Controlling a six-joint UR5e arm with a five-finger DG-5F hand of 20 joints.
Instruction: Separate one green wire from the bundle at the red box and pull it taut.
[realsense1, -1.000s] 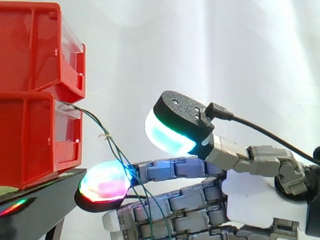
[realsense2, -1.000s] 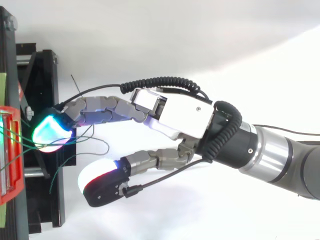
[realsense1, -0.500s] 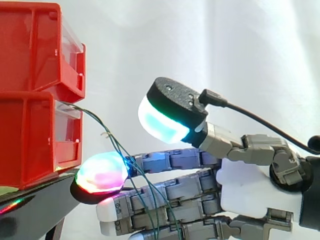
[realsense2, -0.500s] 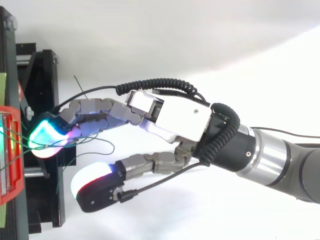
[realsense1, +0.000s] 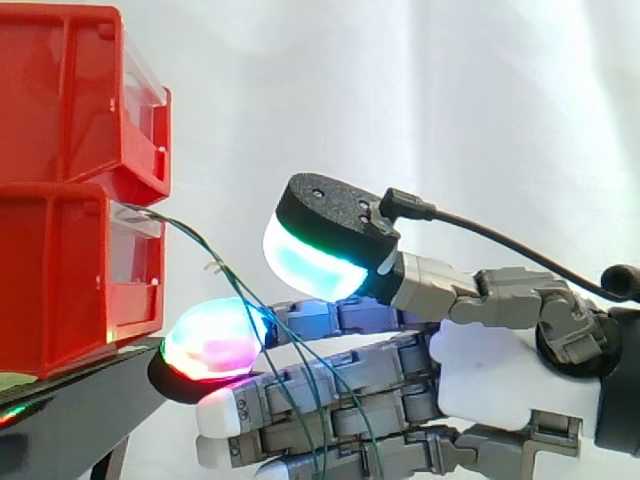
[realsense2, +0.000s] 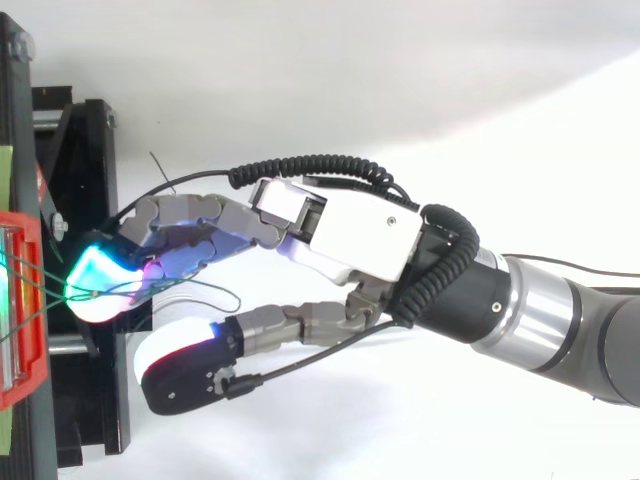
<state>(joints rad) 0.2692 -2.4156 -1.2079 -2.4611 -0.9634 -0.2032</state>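
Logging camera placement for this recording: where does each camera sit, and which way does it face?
Side view: beside the work at about its height, looking level across at the stacked red bins on the left; the hand reaches in from the right.
Top view: above the work, looking straight down on the black stand; the hand and the arm come in from the right.
Shared: the hand, the red bins and the green wires draped across the fingers.

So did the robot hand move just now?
Yes. The robot hand slid left, closer to the red bins, in the side view.
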